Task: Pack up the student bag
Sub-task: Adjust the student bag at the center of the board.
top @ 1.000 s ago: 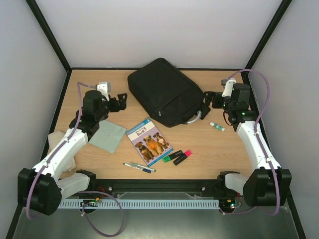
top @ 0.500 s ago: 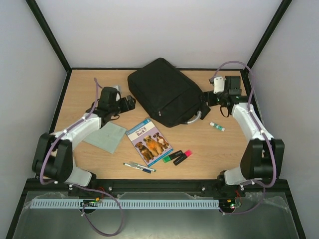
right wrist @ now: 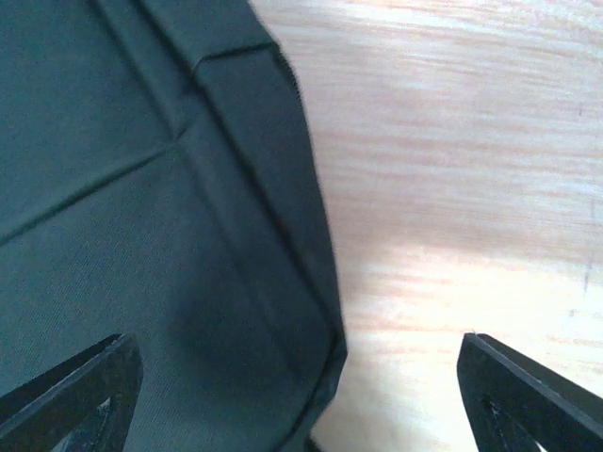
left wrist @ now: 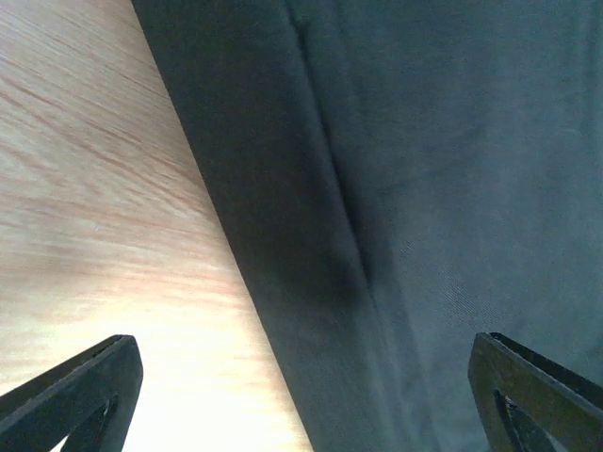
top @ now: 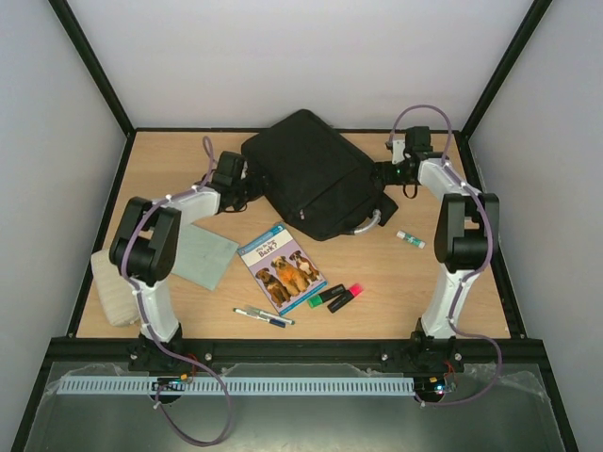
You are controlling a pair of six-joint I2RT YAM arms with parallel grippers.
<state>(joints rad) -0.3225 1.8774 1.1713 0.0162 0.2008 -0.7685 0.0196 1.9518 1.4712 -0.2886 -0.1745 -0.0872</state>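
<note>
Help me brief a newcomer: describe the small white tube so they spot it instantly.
Find the big black student bag, far middle of the table. Right of its grey handle lies the small white tube, shorter than the pen, paler than the highlighters.

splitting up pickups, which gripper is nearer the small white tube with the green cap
Right. The right gripper is at the student bag's right edge, just beyond the small white tube. The left gripper is at the bag's left edge, across the bag from it.
</note>
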